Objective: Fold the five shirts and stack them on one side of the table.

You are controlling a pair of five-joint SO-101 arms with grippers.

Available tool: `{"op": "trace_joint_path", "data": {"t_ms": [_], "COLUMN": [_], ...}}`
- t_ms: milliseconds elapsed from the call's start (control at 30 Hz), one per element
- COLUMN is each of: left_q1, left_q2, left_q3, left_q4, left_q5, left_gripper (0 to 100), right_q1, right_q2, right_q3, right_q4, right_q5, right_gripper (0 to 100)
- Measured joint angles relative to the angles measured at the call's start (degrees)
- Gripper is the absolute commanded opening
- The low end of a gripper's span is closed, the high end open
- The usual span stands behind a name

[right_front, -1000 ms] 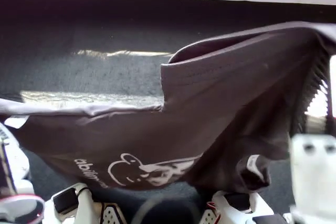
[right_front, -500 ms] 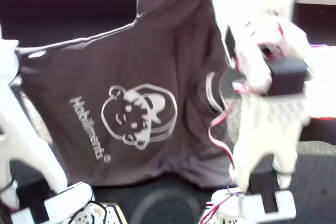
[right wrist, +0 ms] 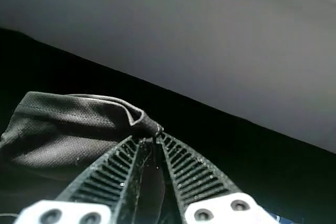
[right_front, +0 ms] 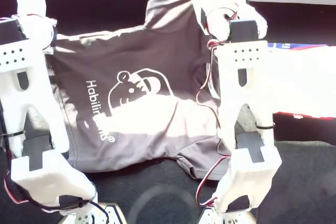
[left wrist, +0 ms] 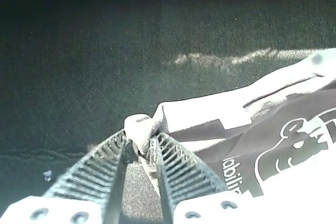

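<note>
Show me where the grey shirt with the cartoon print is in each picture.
High view: grey shirt spread across mid-picture, print up.
Left wrist view: its corner pinched in the left gripper, cloth trailing over the table.
Right wrist view: a dark fold pinched in the right gripper.
Shared landmark: the white cartoon print, in the high and left wrist views.

We find bare bench (right_front: 304, 182) at lower right; the spread shirt (right_front: 157, 124) blocks the centre, flanked by left arm (right_front: 26, 93) and right arm (right_front: 247, 93).
</note>
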Motion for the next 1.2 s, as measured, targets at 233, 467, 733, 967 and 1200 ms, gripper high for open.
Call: {"op": "trace_joint_path", "data": {"t_ms": [233,467,733,967,1200], "left_q1": [1.0,1.8,1.9,2.0,2.0], "left_q2": [7.8,17.9,27.2,28.1,28.1], "left_q3": [-10.8,-13.5,-13.5,-13.5,-13.5], "left_q4": [0.2,3.7,6.6,13.3,20.1], "left_q5": [0.0,0.0,0.0,0.0,0.0], "left_gripper": [1,1,1,1,1], "right_q1": [0.0,0.0,-1.4,-1.4,-1.2], "right_q2": [2.5,9.9,20.5,21.3,15.4], "right_q3": [0.2,0.5,0.5,0.5,0.5], "right_q4": [-4.0,-2.5,4.3,8.8,20.9], "right_q5": [0.0,0.0,0.0,0.0,0.0], "right_gripper": [0.6,0.6,0.6,0.6,0.6]}}
